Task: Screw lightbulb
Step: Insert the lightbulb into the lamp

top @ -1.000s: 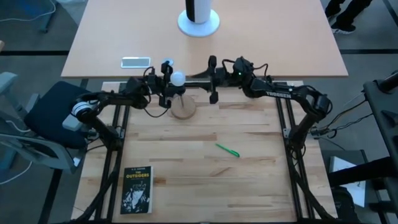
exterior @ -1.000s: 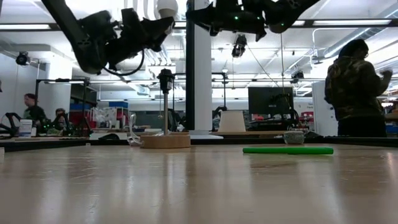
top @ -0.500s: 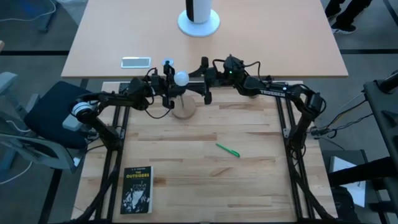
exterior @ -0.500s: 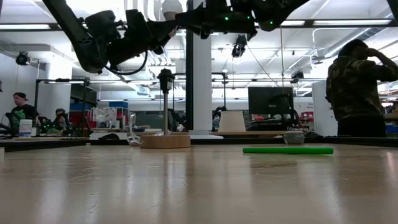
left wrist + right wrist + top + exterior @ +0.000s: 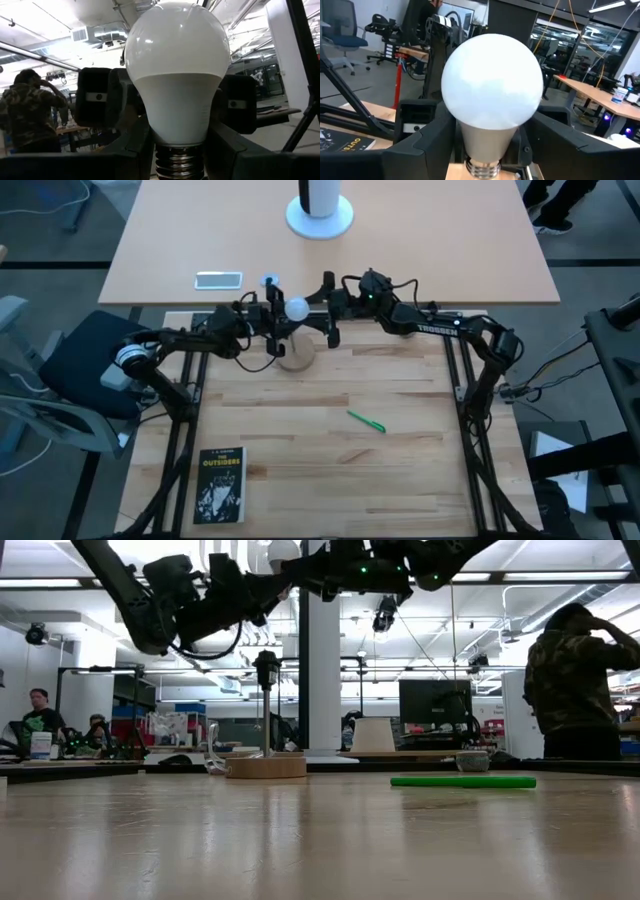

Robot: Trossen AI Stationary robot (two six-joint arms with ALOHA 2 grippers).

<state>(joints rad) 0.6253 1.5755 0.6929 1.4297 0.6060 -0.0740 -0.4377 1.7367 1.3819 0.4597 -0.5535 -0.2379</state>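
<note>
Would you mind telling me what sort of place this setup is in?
Probably a robotics lab or open workshop: rows of workbenches with monitors, exposed ceiling ducts, and a person standing at a bench beyond the table.

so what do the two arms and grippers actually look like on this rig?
Both arms are dark, near-black jointed links. The right arm carries white lettering on its forearm link and a small green light near the wrist; black cables loop along both. The left arm has a white and silver joint near its base. The left gripper and the right gripper have blocky black fingers.
</note>
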